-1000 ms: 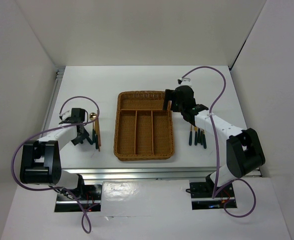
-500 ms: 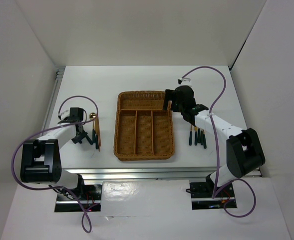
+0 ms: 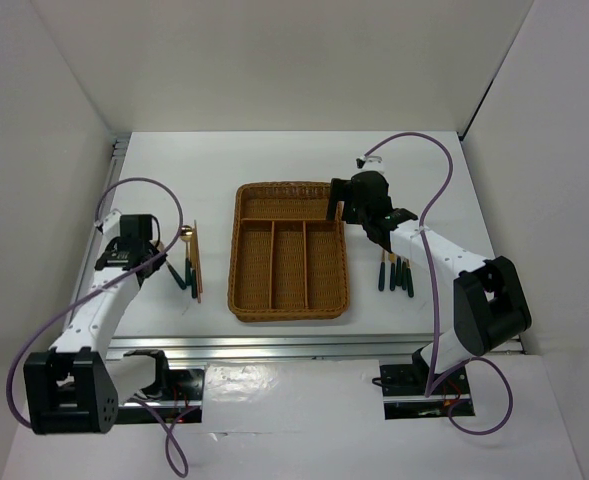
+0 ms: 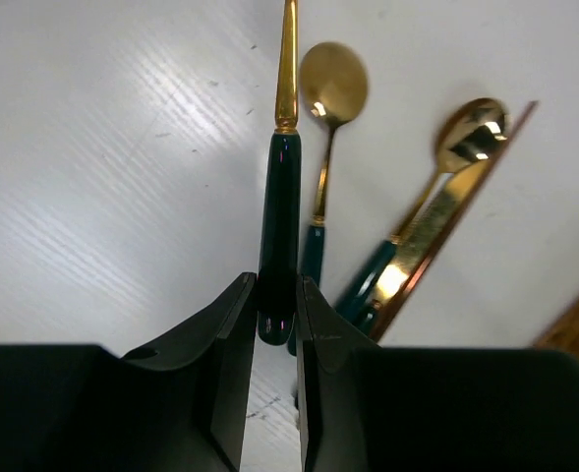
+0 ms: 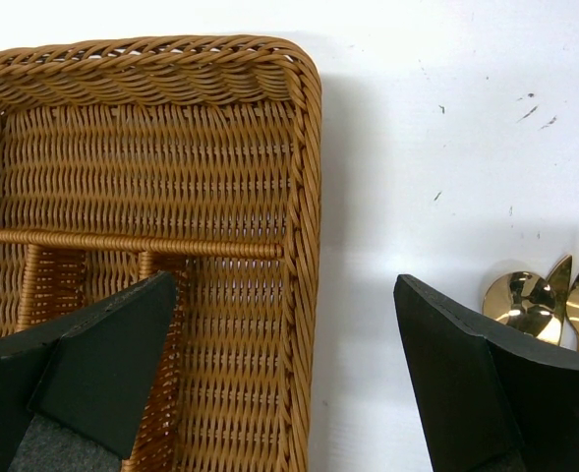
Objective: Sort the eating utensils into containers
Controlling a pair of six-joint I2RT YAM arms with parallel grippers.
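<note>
My left pincer [image 4: 277, 307] is pinching the dark green handle of a gold-necked utensil [image 4: 280, 187], well left of the wicker tray [image 3: 242, 262]. A gold spoon [image 4: 333, 84] lies just beside it on the counter [image 4: 92, 147]. My right pincer [image 5: 284, 295] is spread wide, straddling the tray's right rim near its far corner.

White table [image 3: 174, 170] — pale walls [image 3: 274, 60] on 3 sides.
</note>
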